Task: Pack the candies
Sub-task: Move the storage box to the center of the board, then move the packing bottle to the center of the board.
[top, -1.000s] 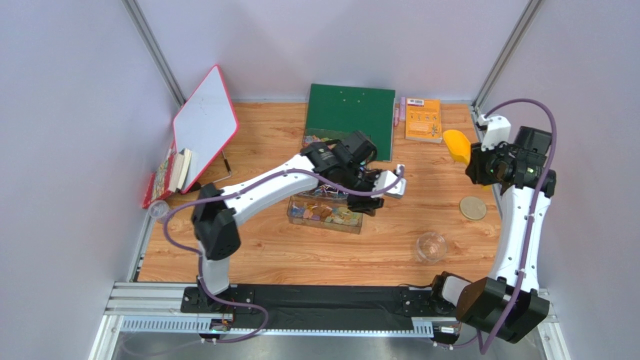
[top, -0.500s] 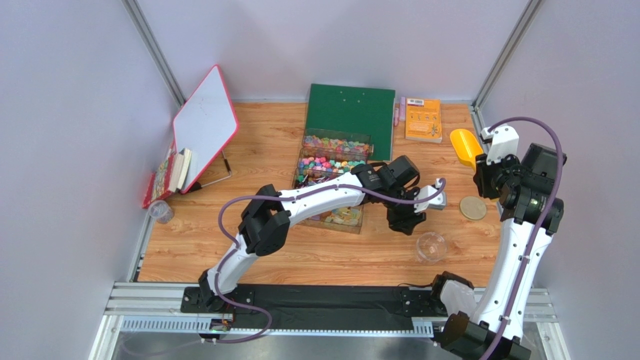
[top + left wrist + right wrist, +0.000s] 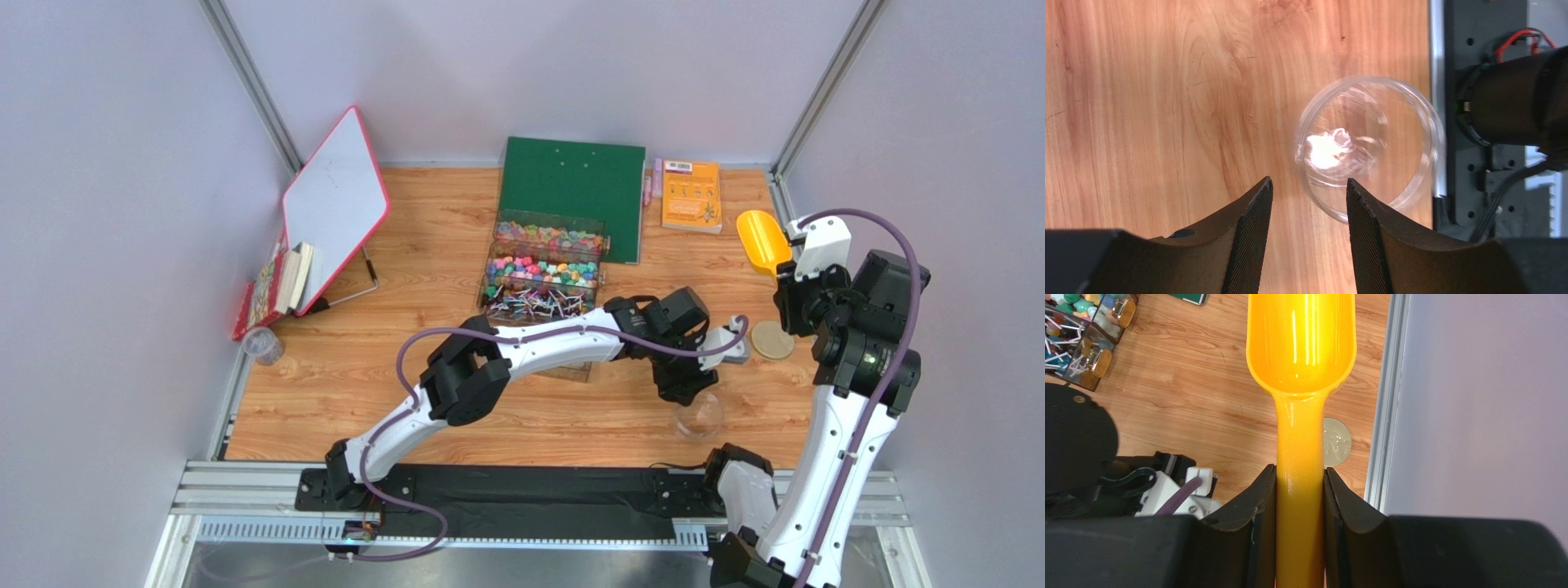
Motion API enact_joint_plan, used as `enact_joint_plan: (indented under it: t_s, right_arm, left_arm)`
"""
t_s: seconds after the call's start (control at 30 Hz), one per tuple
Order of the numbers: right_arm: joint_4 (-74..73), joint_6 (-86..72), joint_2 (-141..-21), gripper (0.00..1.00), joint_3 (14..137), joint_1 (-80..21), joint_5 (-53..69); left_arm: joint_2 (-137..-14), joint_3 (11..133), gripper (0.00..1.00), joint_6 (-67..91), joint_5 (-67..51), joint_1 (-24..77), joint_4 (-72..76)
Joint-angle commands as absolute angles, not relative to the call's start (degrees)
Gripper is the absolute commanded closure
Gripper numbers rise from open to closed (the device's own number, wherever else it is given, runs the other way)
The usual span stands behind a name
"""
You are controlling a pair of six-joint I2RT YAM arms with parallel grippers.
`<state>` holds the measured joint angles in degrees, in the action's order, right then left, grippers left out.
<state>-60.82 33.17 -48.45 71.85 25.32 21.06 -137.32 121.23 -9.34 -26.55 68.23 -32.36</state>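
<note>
The candies (image 3: 542, 265), pink, yellow, green, blue and orange, fill the far compartments of a clear box (image 3: 488, 284) near the middle of the tabletop (image 3: 429, 245). The compartment behind the one toward 6 o'clock holds thin white sticks. In the right wrist view a few candies (image 3: 1075, 306) show at the top left corner.

At about 4 o'clock from the box a clear cup (image 3: 702, 412) stands upright on the wood. The left gripper (image 3: 689, 390) reaches across over it, pointing down. In its wrist view the fingers (image 3: 1254, 220) stand apart with nothing between them but the cup's (image 3: 1413, 122) near rim below.

At about 3 o'clock from the box the right gripper (image 3: 1300, 496) has its fingers clamped on the handle of a yellow scoop (image 3: 1301, 343), bowl pointing toward 12 o'clock. A round tan disc (image 3: 772, 339) lies flat on the wood at 6 o'clock from the bowl of the scoop (image 3: 761, 239).

A green board (image 3: 573, 184) lies at 12 o'clock from the box.
</note>
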Motion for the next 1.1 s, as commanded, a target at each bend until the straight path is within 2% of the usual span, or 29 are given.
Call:
enact_joint_plan:
  t_s: [0.0, 0.17, 0.23, 0.27, 0.37, 0.5, 0.57, 0.63, 0.83, 1.07]
  right_arm:
    - [-62.3, 31.4, -46.6, 1.0, 74.4, 25.5, 20.3]
    - [-64.1, 31.0, -46.0, 1.0, 74.6, 25.6, 20.5]
    - [-64.3, 31.1, -45.7, 1.0, 74.5, 25.6, 20.4]
    - [-64.5, 31.1, -45.8, 1.0, 74.4, 25.6, 20.4]
    - [-64.5, 30.6, -45.7, 1.0, 74.3, 25.6, 20.9]
    - [-64.1, 30.6, -45.9, 1.0, 73.7, 25.6, 21.5]
    - [-63.5, 30.9, -45.8, 1.0, 73.4, 25.6, 21.6]
    - [-63.4, 31.0, -46.0, 1.0, 73.5, 25.6, 21.8]
    - [-62.2, 30.7, -47.2, 1.0, 73.5, 25.6, 24.7]
    - [-58.4, 28.8, -48.3, 1.0, 73.2, 25.6, 26.4]
  left_arm:
    - [-138.3, 125.0, 0.45, -7.3, -24.3, 68.2, -29.4]
    - [-139.0, 125.2, 0.47, -7.1, -23.9, 68.2, -28.4]
    - [-138.8, 125.0, 0.55, -8.0, -24.3, 68.2, -28.6]
    - [-138.3, 124.9, 0.66, -8.7, -24.4, 68.2, -29.9]
    - [-136.6, 123.5, 0.79, -10.8, -24.1, 68.2, -32.9]
    - [-133.9, 119.6, 0.93, -13.0, -25.0, 67.9, -37.2]
    - [-129.8, 113.9, 0.97, -15.7, -24.5, 68.0, -38.3]
    - [-125.6, 105.7, 1.0, -18.0, -22.2, 68.0, -38.4]
    - [-106.1, 86.3, 1.0, -27.0, -14.6, 67.9, -42.4]
    - [-94.8, 71.9, 1.0, -27.8, -4.2, 67.8, -38.6]
